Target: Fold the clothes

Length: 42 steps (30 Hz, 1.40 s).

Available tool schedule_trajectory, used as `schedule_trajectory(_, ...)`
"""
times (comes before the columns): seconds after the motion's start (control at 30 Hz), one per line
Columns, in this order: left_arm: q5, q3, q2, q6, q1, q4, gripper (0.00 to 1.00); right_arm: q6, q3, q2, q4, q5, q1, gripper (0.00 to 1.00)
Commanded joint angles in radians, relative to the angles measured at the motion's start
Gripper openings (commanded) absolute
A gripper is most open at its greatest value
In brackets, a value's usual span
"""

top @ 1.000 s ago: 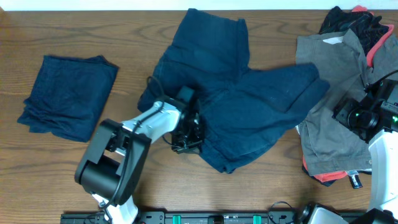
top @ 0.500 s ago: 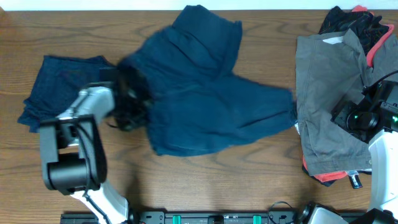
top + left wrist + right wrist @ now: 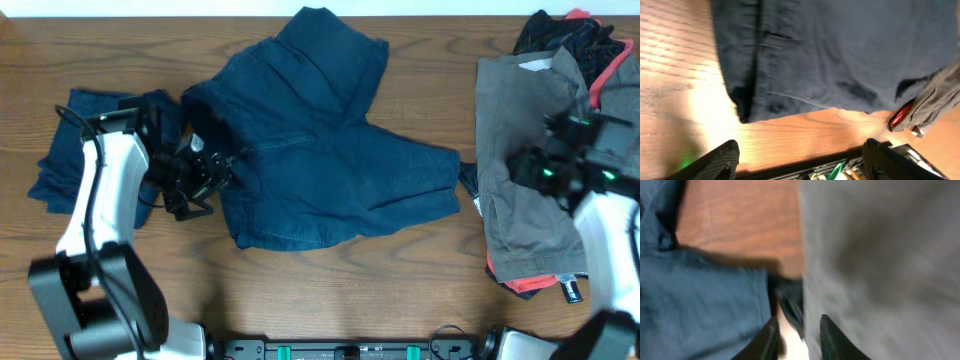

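Looking down on the wooden table (image 3: 420,280) and finding the clothes in three lots. Spreading across the middle, the large navy garment (image 3: 340,170), rumpled, with one part running up toward the far edge and another stretching right. Lying at the left end, the folded navy piece (image 3: 55,165), partly hidden under the left arm (image 3: 105,190). Resting at the right end, the grey collared shirt (image 3: 520,100), with the black and coral-red items (image 3: 580,40) bunching behind its far corner and more coral peeping out under its near hem. Hanging the left gripper (image 3: 195,185) right at the left edge of the large navy garment, between it and the folded navy piece. Showing, in the left wrist view, its fingers (image 3: 720,160) spread wide and pinching nothing, bare wood lying between them and the garment's dark hem just past the tips; catching a scrap of grey cloth and a sliver of red at the right edge of that view. Holding the right gripper (image 3: 525,168) over the left part of the grey collared shirt, near the side facing the large navy garment. Giving only a blur in the right wrist view: two dark fingers (image 3: 771,335) standing close with a slim gap, grey cloth to one side, navy to the other, wood beyond. Not being able to tell whether pinching fabric or merely nearly closed.
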Motion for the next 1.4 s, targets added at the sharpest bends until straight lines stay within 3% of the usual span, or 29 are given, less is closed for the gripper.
schedule_trajectory(0.0,-0.01,0.016,-0.031,0.024,-0.059,0.014,0.82,-0.011,-0.001,0.116,0.131,0.087,0.065,0.25)
schedule_trajectory(0.27,-0.077,-0.026,-0.029,0.019,-0.202,0.049,0.82,0.003,-0.001,0.37,0.538,0.121,0.078,0.24)
schedule_trajectory(0.43,-0.118,-0.039,-0.028,-0.023,-0.239,0.074,0.82,0.0,0.0,0.497,0.634,0.128,0.078,0.24)
schedule_trajectory(0.73,-0.118,-0.04,-0.028,-0.068,-0.24,0.121,0.82,0.047,0.0,0.561,0.588,0.503,-0.034,0.27)
schedule_trajectory(1.0,-0.118,-0.047,-0.028,-0.068,-0.24,0.121,0.83,0.043,0.058,0.549,0.493,0.492,-0.208,0.29)
schedule_trajectory(1.17,-0.119,-0.047,-0.028,-0.068,-0.24,0.116,0.83,0.023,0.128,0.518,0.415,0.446,-0.209,0.39)
schedule_trajectory(1.37,-0.119,-0.047,-0.028,-0.068,-0.24,0.106,0.83,-0.04,0.195,0.401,0.313,0.256,-0.168,0.43)
